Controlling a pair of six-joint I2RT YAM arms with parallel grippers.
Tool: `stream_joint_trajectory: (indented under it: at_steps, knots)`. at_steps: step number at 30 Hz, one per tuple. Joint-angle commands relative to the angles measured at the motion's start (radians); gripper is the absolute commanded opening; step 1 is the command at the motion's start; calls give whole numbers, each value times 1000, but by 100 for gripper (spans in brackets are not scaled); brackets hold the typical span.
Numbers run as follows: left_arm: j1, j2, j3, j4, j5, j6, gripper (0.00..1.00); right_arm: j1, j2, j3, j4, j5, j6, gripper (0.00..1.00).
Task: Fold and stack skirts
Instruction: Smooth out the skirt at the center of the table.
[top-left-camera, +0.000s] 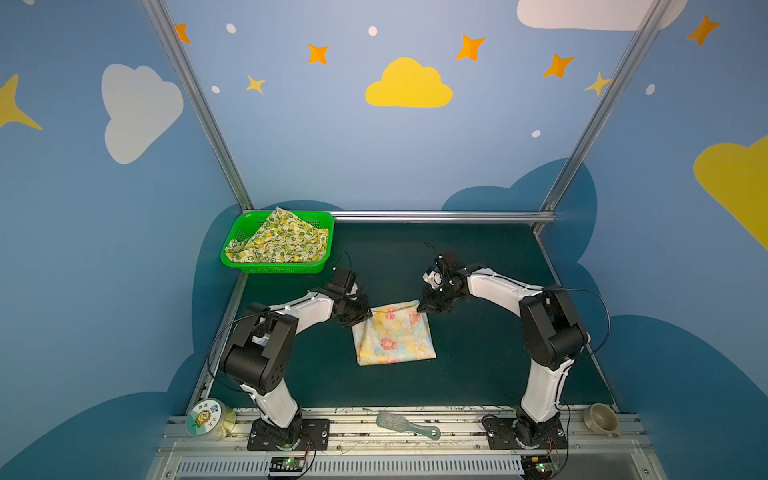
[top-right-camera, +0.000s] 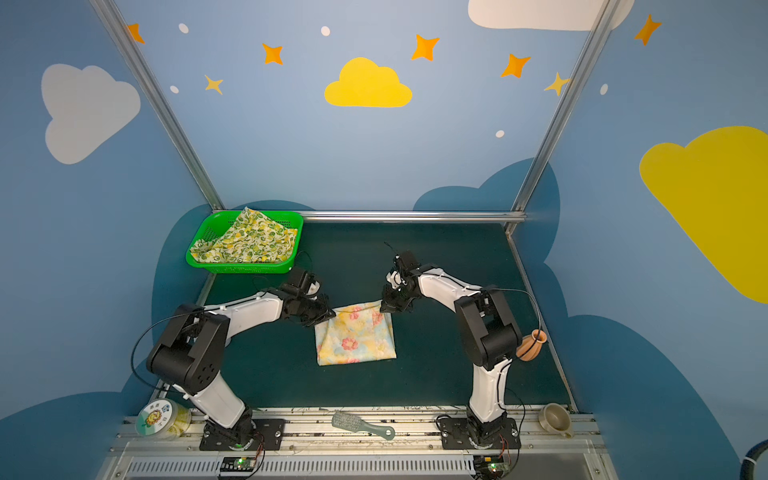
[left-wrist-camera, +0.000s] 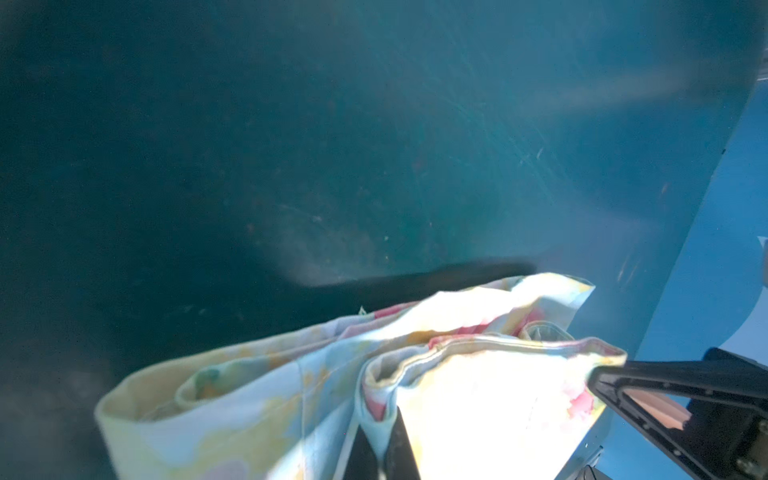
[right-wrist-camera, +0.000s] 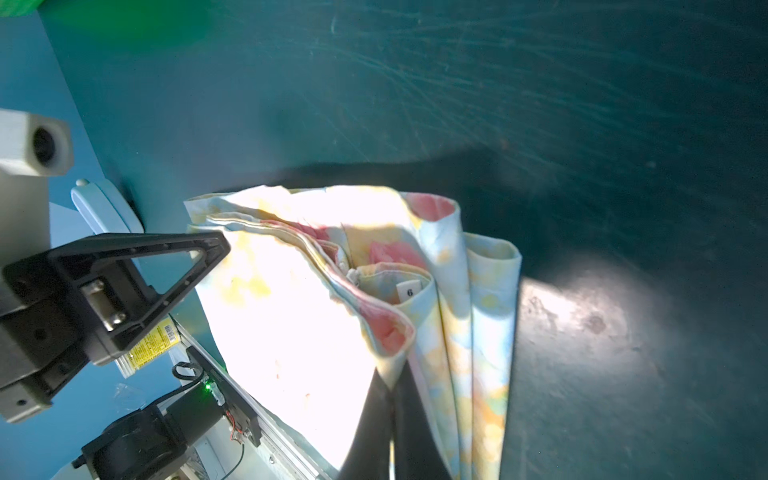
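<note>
Pinched the thin pastel yellow-blue flowered cloth skirt (top-left-camera: 392, 336) by its upper corners, mid-frame, in tight-closed left hand (top-left-camera: 366, 318) and right hand (top-left-camera: 420, 308).

Your two top views sit high above the near edge of the table (top-left-camera: 478, 374), looking down and forward. They take in the whole workspace and show nearly the same scene, one shifted slightly sideways from the other.

Your left wrist camera sits just behind the left hand (left-wrist-camera: 380, 449), very close, and looks past the fingers over the flowered skirt (left-wrist-camera: 257, 407) to the table surface. Your right wrist camera does likewise behind the right hand (right-wrist-camera: 392, 415). All four views share that skirt.
</note>
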Motion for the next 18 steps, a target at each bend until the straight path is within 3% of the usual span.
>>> stream_joint_trajectory:
  at_steps: [1,7,18]
  knots:
    - [6,-97,-37,1,-44,-10,4,20,-37,45,-31,15,-24,0]
    - [15,-205,-84,-35,-111,-11,4,42,-81,62,-47,47,-34,0]
    - [38,-103,-83,-39,-112,-22,4,44,21,126,-39,54,-45,0]
